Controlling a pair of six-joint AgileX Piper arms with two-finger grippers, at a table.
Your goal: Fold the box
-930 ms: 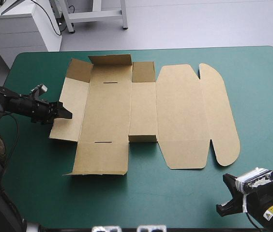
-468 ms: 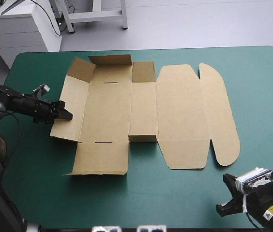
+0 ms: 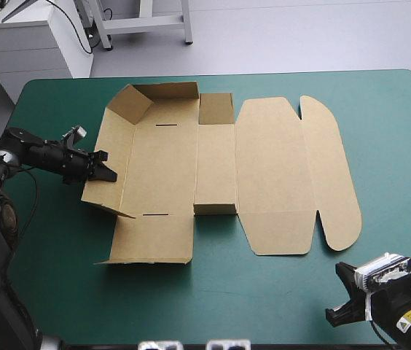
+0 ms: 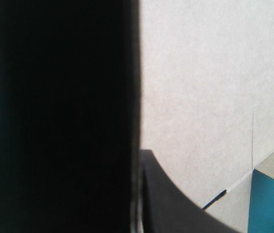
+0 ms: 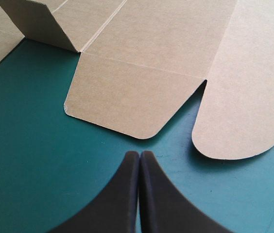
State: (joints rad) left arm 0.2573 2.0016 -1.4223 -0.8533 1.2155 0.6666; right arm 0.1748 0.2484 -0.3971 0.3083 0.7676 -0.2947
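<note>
From the high view you see the brown box [image 3: 271, 175], a cut sheet of matte board with creased fold lines and two rounded flaps at its right end, lying mid-table on the smooth teal-green table cover [image 3: 388, 146]. Most panels lie flat, while the left wall and the far left corner flap stand tilted up. Your left gripper [image 3: 103, 169] reaches in low from the table's left edge and meets that raised left wall. Your right gripper [image 3: 345, 295] sits by the near right corner, well apart from the board, with open cover along the near and right edges. In the left wrist view, pale board fills one half and deep shadow the other. One black finger [image 4: 176, 204] lies against the board's face and the sheet's edge runs up from its tip, so the fingers are clamped on the box wall. In the right wrist view the two curved fingers are pressed together in a pointed arch, gripping nothing, aimed at the near rounded flaps just ahead, with a strip of cover between tip and board.
</note>
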